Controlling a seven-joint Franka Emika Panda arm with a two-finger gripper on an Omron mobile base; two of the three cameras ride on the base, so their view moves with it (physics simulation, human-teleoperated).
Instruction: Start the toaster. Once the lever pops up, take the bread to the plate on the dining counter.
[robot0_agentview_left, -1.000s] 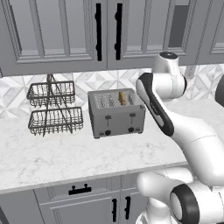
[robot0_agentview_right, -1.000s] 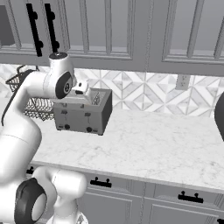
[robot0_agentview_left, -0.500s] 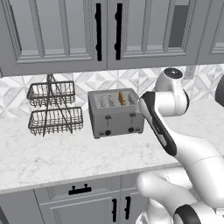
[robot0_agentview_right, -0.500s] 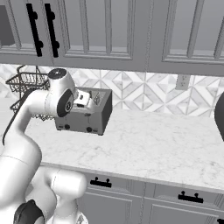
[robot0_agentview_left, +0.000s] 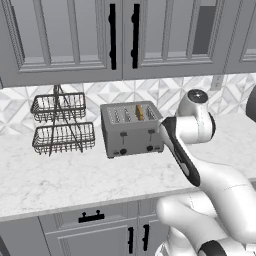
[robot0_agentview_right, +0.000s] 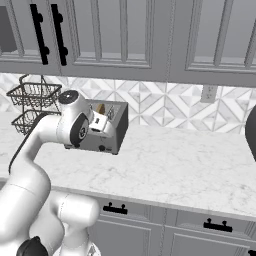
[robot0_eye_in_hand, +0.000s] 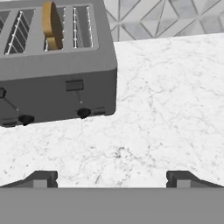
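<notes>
Grey brushed-metal toaster (robot0_agentview_left: 131, 129), tan-brown bread (robot0_eye_in_hand: 51, 25), black wire basket (robot0_agentview_left: 62, 123), white grey-veined marble counter (robot0_eye_in_hand: 166, 105).

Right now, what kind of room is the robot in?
A rendered home kitchen, by the look of it: a toaster with bread in a slot on a marble counter, a wire basket beside it, grey cabinets above a tiled backsplash.

Bare counter (robot0_eye_in_hand: 166, 109) right of toaster (robot0_eye_in_hand: 57, 87) — passable.
</notes>
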